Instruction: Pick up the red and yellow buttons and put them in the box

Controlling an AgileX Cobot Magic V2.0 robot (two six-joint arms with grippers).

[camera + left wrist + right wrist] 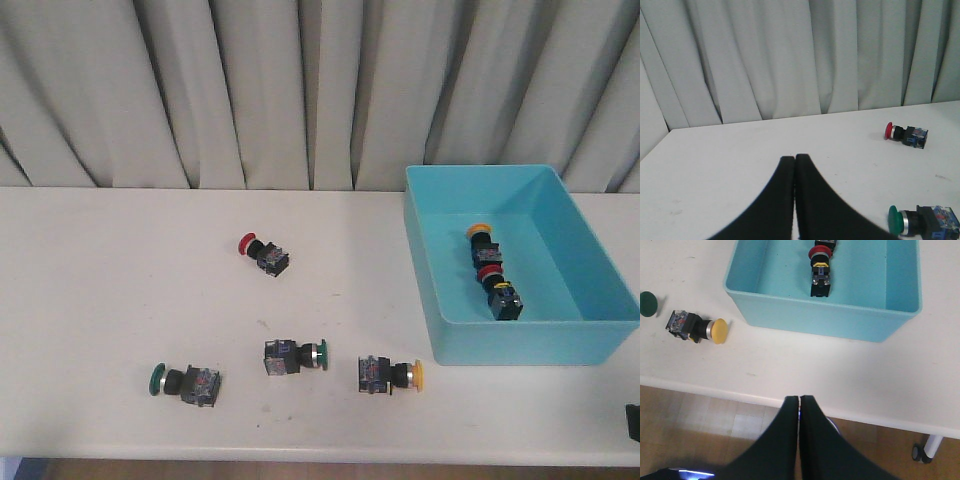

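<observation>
Pale pleated curtains (250, 90) close off the far side of the scene, and a white table (100, 290) spans the front view.

On the right of the table stands the turquoise box (452, 340). Inside it, two buttons lie in a line: a yellow-capped button (481, 240) farther back and a red-capped button (497, 287) nearer the front wall.

Outside the box, a red button (262, 252) lies at the centre of the table, toward the far side. A yellow button (388, 375) lies near the front edge, just left of the box and apart from it. Two green buttons lie along the same near strip: one (295, 356) left of the yellow button, another (185, 382) further left.

Neither gripper is clearly identifiable in the front view. The left wrist view shows the left gripper (794, 161) with its fingers pressed together and nothing between them, above bare table. The right wrist view shows the right gripper (799, 401) likewise closed and empty, positioned past the near table edge, over a wooden floor (715, 425). Only this view shows a caster wheel (918, 453) below the table.
</observation>
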